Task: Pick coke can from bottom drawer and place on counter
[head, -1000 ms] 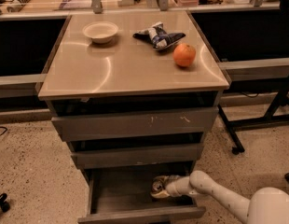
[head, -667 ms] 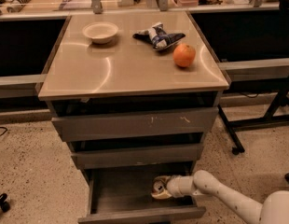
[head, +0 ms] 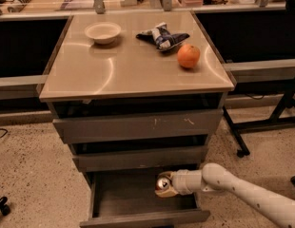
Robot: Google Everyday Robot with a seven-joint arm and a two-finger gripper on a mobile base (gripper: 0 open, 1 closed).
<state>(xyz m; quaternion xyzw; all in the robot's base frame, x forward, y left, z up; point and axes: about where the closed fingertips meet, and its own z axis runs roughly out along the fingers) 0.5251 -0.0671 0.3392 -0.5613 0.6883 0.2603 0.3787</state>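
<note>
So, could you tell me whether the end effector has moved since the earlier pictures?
Yes, it has moved up, but the end effector remains inside the bottom drawer, right of centre, just below the middle drawer.

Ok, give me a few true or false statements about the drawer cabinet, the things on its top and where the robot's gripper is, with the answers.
1. The lowest grey metal drawer, the bottom drawer, is pulled open. True.
2. The round orange fruit lies in the shallow white bowl. False: the orange sits on the glossy beige counter, apart from the bowl and nearer the right edge.
3. The gripper is down inside the open bottom drawer. True.
4. A small red drinks can stands on the counter. False: the counter holds only the bowl, the orange and a crumpled dark blue and white bag.
</note>
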